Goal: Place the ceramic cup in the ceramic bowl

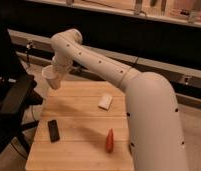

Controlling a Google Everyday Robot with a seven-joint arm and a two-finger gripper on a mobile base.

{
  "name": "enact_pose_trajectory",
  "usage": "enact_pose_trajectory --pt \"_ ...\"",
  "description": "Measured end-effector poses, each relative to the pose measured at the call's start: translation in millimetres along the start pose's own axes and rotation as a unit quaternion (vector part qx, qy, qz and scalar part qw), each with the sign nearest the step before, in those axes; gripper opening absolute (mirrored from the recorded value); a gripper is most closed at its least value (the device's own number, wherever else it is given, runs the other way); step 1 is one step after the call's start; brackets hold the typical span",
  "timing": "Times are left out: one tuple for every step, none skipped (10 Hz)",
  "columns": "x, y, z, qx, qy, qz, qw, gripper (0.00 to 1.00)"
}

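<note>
Gripper with ceramic cup above table's far-left edge.

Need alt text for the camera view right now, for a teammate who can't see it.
The white arm reaches over the far left corner of a wooden table, its gripper holding a pale cup above that edge. On the table lie a black rectangular object, a white block and an orange carrot-like item; no bowl is visible.
</note>
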Motion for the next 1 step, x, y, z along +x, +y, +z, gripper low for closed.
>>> enact_pose_trajectory --pt "2.6 8.8 -5.5 0.004 -0.002 0.008 1.0 0.13"
